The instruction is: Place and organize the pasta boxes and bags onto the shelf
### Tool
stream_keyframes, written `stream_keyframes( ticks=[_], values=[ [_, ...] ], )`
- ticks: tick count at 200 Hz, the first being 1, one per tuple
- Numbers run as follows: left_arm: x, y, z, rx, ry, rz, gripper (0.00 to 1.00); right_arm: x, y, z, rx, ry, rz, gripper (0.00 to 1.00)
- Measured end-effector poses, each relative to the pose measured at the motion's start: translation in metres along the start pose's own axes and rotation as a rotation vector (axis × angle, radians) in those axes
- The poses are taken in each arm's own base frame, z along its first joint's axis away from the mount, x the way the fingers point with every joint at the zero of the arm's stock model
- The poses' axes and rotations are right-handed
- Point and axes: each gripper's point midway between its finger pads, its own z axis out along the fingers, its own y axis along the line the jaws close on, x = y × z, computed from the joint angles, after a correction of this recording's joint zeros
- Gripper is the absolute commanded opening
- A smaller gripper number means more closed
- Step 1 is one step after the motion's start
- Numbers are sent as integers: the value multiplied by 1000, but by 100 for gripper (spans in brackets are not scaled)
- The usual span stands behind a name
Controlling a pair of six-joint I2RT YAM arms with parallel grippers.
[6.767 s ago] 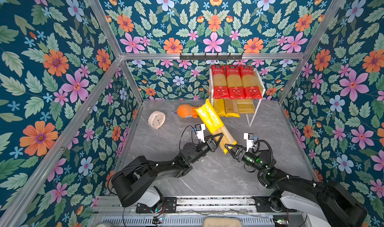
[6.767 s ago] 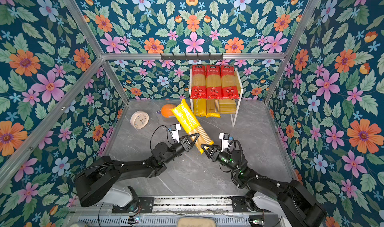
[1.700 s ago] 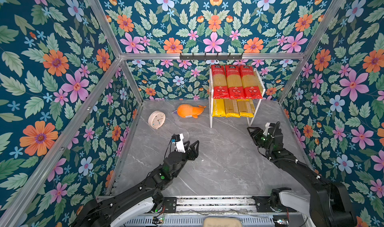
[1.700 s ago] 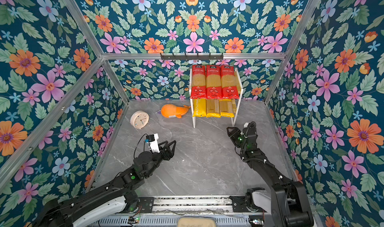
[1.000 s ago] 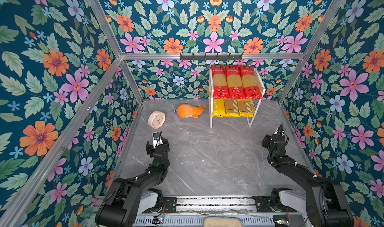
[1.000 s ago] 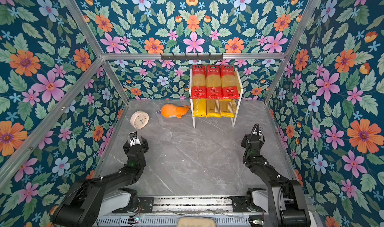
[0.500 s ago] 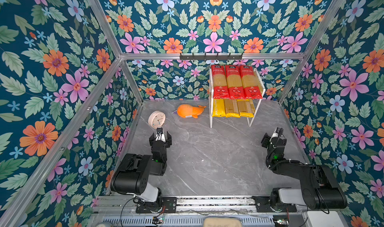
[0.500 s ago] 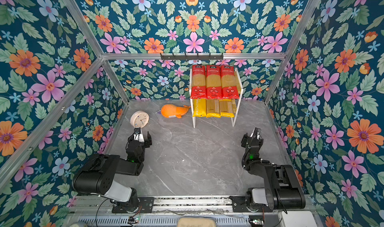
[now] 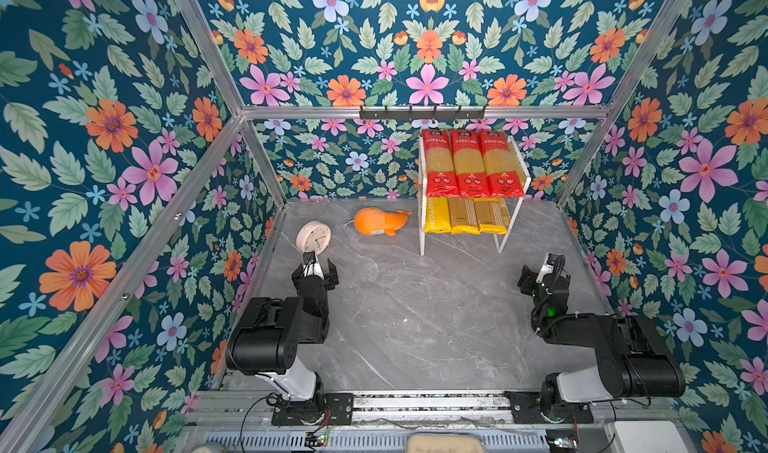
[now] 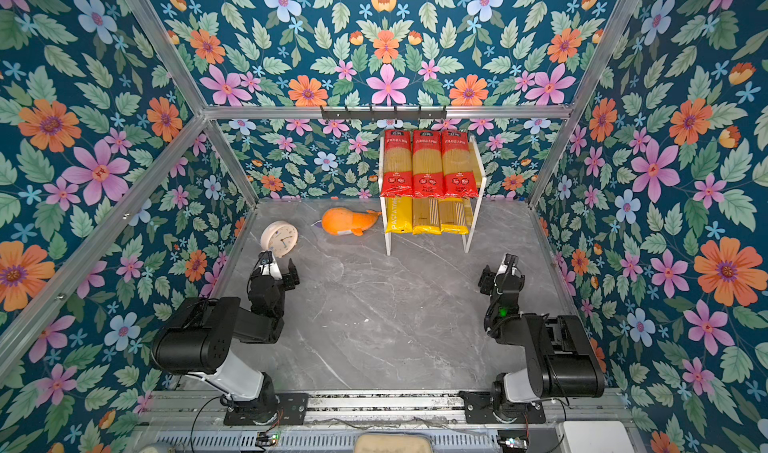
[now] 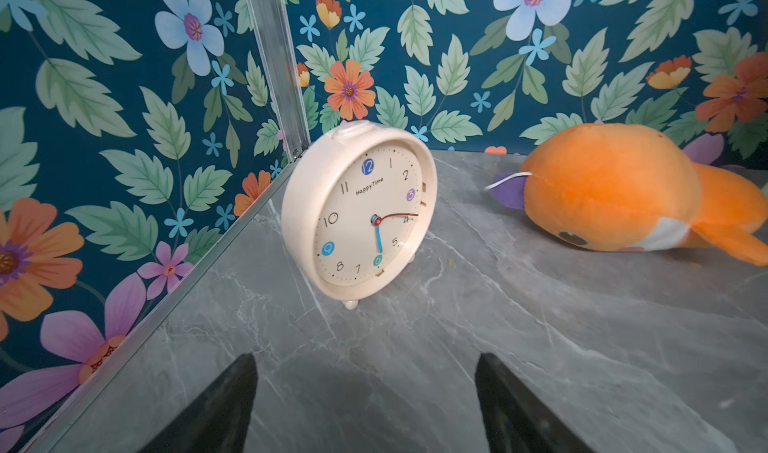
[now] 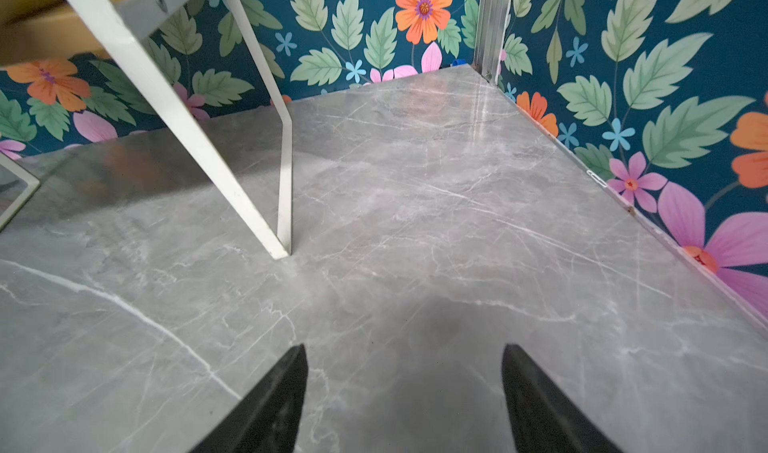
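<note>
The round cream plastic clock (image 9: 313, 237) is standing on the grey marbled tabletop (image 9: 415, 314) just ahead of the left gripper (image 9: 316, 269). The orange plush whale (image 9: 378, 221) is lying further ahead, to that gripper's right. The two-tier wooden-slat shelf with white metal legs (image 9: 422, 239) is standing ahead of the right gripper (image 9: 540, 270), to its left. Three clear red-ended spaghetti packs (image 9: 471, 164) are lying side by side on its upper tier. Three yellow spaghetti packs (image 9: 461, 218) are lying side by side on the tier beneath.
</note>
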Motion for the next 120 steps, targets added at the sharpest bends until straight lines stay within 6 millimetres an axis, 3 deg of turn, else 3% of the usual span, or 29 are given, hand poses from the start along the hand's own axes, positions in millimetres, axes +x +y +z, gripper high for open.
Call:
stream_keyframes(
  ticks=[18, 25, 31, 38, 47, 120],
  values=[
    [1, 1, 0, -5, 5, -16, 86, -1, 0, 0, -1, -3, 1, 79],
    [1, 1, 0, -4, 6, -16, 89, -2, 0, 0, -3, -6, 1, 81],
    [2, 1, 0, -5, 7, -16, 99, -1, 1, 0, -6, -5, 1, 83],
    [2, 1, 0, -5, 8, -16, 100, 0, 2, 0, -10, -1, 0, 86],
    [3, 2, -1, -9, 9, -26, 100, 0, 2, 0, -11, -1, 1, 99],
    [5, 8, -2, -33, 13, -39, 100, -1, 2, 0, -13, -3, -7, 99]
  ],
)
